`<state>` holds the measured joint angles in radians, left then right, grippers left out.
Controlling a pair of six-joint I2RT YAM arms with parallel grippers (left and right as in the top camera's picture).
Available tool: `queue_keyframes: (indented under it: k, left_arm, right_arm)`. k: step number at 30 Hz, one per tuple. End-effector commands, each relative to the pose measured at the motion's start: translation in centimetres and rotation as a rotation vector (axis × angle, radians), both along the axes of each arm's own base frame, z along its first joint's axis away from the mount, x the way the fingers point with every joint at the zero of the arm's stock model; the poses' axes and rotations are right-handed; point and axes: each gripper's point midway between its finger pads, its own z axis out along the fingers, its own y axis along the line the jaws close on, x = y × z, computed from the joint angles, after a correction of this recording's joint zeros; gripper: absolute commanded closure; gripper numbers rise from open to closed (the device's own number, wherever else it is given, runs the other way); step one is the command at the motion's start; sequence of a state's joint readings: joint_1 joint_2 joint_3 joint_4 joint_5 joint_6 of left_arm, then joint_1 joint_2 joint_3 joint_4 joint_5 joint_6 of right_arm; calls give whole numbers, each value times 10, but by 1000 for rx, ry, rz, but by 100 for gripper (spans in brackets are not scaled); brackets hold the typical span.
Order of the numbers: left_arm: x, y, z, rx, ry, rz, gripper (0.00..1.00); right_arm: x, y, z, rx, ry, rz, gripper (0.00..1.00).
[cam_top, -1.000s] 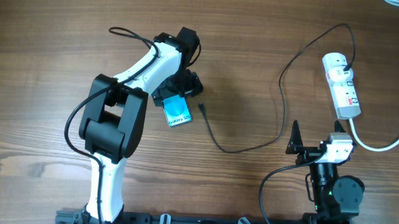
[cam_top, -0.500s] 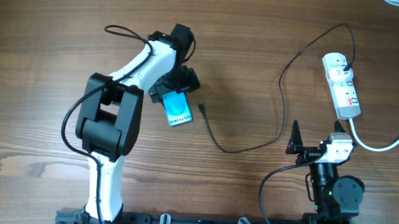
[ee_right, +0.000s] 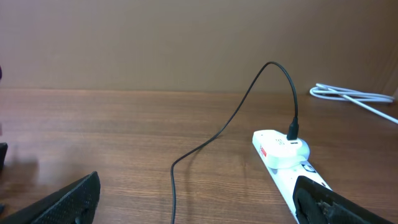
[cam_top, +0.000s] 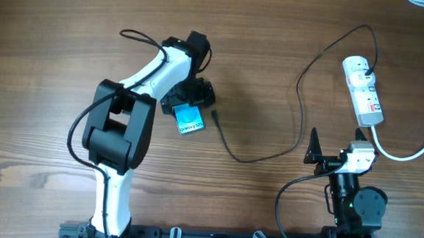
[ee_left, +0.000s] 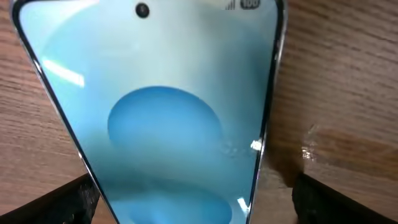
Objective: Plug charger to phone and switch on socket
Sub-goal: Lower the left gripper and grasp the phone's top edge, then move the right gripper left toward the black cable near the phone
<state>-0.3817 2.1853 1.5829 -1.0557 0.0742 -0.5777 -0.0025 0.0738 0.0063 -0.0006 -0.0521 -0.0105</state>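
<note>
Down on the table (cam_top: 40,35), the left gripper (cam_top: 187,101) hovers over the phone (cam_top: 189,120), its 2 fingers spread astride the long axis, gripping nothing. The right gripper (ee_right: 198,202), likewise spread and empty, sits beside the socket (cam_top: 363,90). The charger (cam_top: 216,117) tip lies just right of the phone, nearer the left arm.

My left arm (cam_top: 152,75) is white with bulky black joints and a thin black cable (cam_top: 132,34) looping along it; my right arm (cam_top: 348,190) is black, white-capped; left gripper (cam_top: 187,103) and right gripper (cam_top: 314,146) are black
</note>
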Motion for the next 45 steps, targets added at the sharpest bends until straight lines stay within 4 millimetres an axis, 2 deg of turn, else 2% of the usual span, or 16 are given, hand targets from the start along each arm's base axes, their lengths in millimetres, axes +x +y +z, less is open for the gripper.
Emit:
queue_keyframes:
  k: [1, 4, 10, 15, 21, 25, 28, 31, 32, 33, 36, 39, 42, 45]
  left_arm:
    - [-25, 3, -36, 11, 71, 7, 8]
    - [-18, 8, -37, 7, 55, 61, 14]
    - [-1, 23, -39, -7, 19, 132, 11]
    - [-11, 25, -38, 8, 54, 127, 14]
    - [-13, 24, -38, 34, 49, 102, 13]
    - [-16, 17, -38, 35, 48, 79, 15]
    - [-20, 14, -38, 40, 59, 68, 17]
    - [-23, 15, -37, 45, 72, 68, 16]
    - [-24, 14, -37, 45, 72, 66, 20]
    - [-24, 13, -37, 45, 72, 64, 23]
    - [-24, 13, -37, 45, 72, 62, 23]
    - [-22, 15, -37, 24, 76, 83, 28]
    - [-20, 16, -35, -50, 105, 131, 29]
    - [-18, 14, -31, -154, 141, 188, 29]
  right_arm:
    - [0, 4, -1, -12, 0, 21, 0]
    - [0, 4, -1, -13, 0, 21, 0]
    - [0, 4, -1, -12, 0, 21, 0]
    - [0, 4, -1, -12, 0, 21, 0]
    - [0, 4, -1, -12, 0, 21, 0]
    - [-3, 28, 6, 60, -18, 157, 0]
    - [-9, 48, 27, 61, -101, 285, 0]
    - [-11, 49, 46, 98, -131, 292, 0]
    - [-12, 49, 65, 101, -149, 293, 0]
    - [-13, 49, 76, 99, -159, 293, 0]
    - [-9, 50, 123, 79, -191, 296, 0]
    - [8, 56, 167, 85, -127, 335, 0]
    - [28, 73, 182, 102, 39, 435, 0]
    - [49, 87, 172, 116, 274, 527, 0]
